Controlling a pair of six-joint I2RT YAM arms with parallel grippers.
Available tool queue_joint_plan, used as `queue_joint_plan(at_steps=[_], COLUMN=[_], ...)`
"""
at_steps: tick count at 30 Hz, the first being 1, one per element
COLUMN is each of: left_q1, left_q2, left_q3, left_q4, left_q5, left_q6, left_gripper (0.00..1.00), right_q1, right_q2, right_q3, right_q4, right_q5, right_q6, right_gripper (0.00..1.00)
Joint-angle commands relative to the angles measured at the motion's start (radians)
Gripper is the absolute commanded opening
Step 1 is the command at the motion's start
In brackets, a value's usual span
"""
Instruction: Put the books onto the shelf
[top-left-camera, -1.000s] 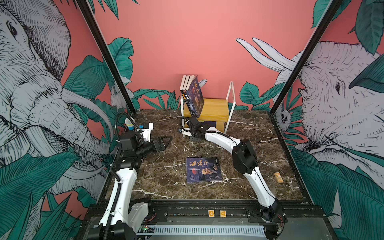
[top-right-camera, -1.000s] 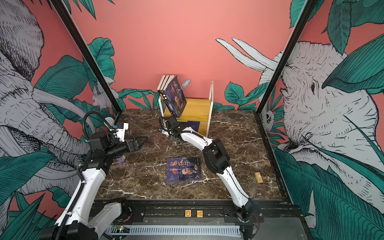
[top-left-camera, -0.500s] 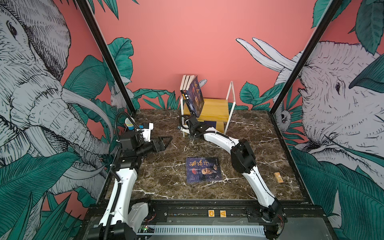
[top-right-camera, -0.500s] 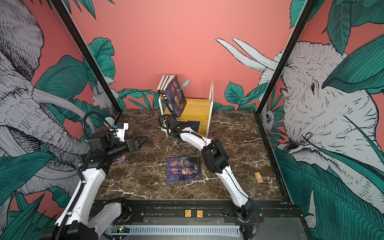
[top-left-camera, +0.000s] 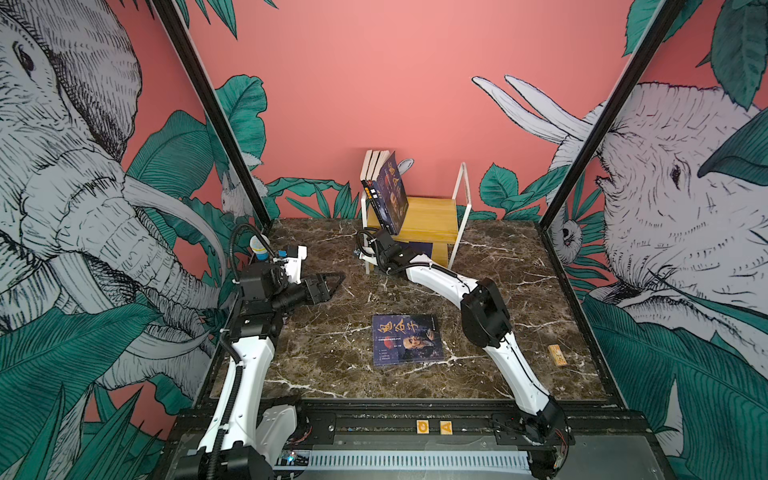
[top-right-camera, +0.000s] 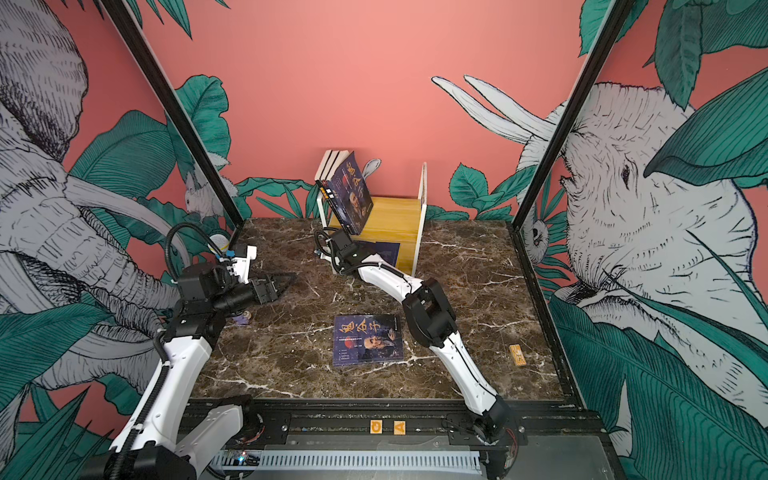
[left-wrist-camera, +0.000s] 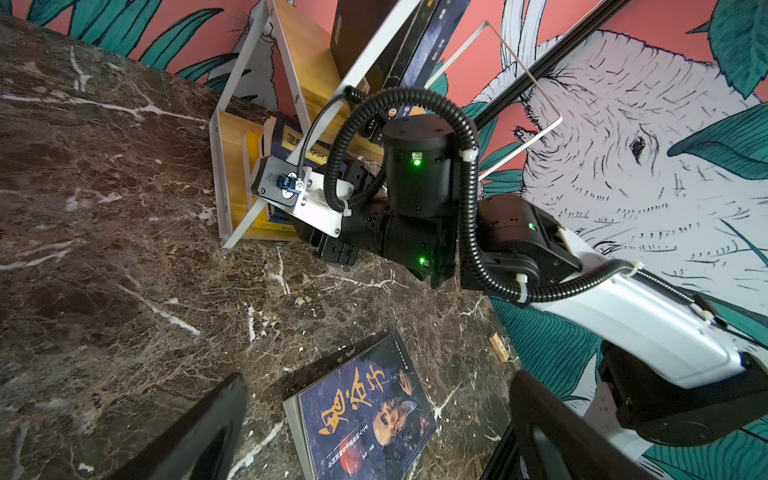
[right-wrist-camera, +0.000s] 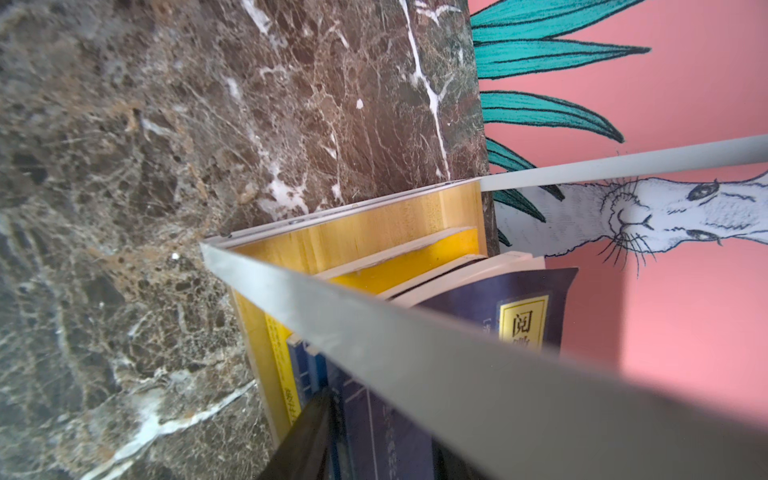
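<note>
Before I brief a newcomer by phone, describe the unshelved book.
On the brown marble tabletop, before the small yellow-board, white-framed shelf, lies a navy paperback with gold characters and an old man's portrait. Unlike its shelved neighbours, it lies flat, cover up.

both top views high in front — facing the back wall (top-left-camera: 374, 83), wrist views close, sharing the shelf (right-wrist-camera: 374, 224)

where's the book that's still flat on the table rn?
In both top views the book lies face up on the table, front of centre, just left of the right arm and well in front of the shelf.
</note>
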Motion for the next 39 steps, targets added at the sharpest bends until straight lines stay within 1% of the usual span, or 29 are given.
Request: queue_joint_plan(at_steps=[1, 7, 14, 21, 22, 24, 26, 27, 29, 32, 34, 36, 39], left_q1=[0.005, 0.005, 0.006, 0.004, 0.004, 0.004, 0.003, 0.005, 0.004, 0.005, 0.001, -0.001, -0.02], left_q2=[-0.021, -0.023, -0.024, -0.019, -0.019, -0.017, -0.016, -0.016, -0.015, -0.015, -0.013, -0.01, 0.001], left_q3=[-0.006, -0.005, -0.003, -0.006, -0.005, -0.01, -0.01, -0.008, -0.006, -0.008, -0.006, -0.004, -0.014], left_q4=[0.01, 0.01, 0.006, 0.014, 0.016, 0.025, 0.02, 0.015, 0.011, 0.013, 0.003, -0.001, -0.006], left_q5=[0.018, 0.014, 0.013, 0.014, 0.018, 0.016, 0.008, 0.01, 0.015, 0.003, -0.007, -0.004, -0.026], left_q6=[0.008, 0.008, 0.007, 0.004, 0.003, 0.004, 0.011, 0.011, 0.011, 0.018, 0.018, 0.021, 0.035], left_gripper=[0.99, 0.99, 0.99, 0.99, 0.99, 0.99, 0.99, 0.99, 0.99, 0.99, 0.99, 0.99, 0.99], right_q1=[-0.012, -0.015, -0.016, -0.015, -0.016, -0.016, -0.013, -0.009, 0.001, 0.016, 0.023, 0.032, 0.056], right_q2=[-0.028, -0.058, -0.065, -0.118, -0.127, -0.149, -0.167, -0.18, -0.207, -0.276, -0.348, -0.449, -0.596], right_q3=[-0.025, -0.06, -0.071, -0.125, -0.133, -0.146, -0.155, -0.155, -0.161, -0.214, -0.29, -0.394, -0.57], right_q4=[0.027, 0.033, 0.02, 0.016, 0.014, 0.004, 0.002, -0.002, -0.015, -0.021, -0.013, 0.011, 0.049], right_q5=[0.042, 0.041, 0.049, 0.035, 0.031, 0.011, 0.003, -0.002, -0.017, -0.032, -0.055, -0.084, -0.097], right_q6=[-0.003, -0.01, -0.009, -0.028, -0.029, -0.028, -0.011, 0.001, 0.025, 0.078, 0.144, 0.223, 0.325], right_gripper=[0.41, 0.4, 0.3, 0.27, 0.29, 0.41, 0.51, 0.53, 0.56, 0.58, 0.58, 0.6, 0.66])
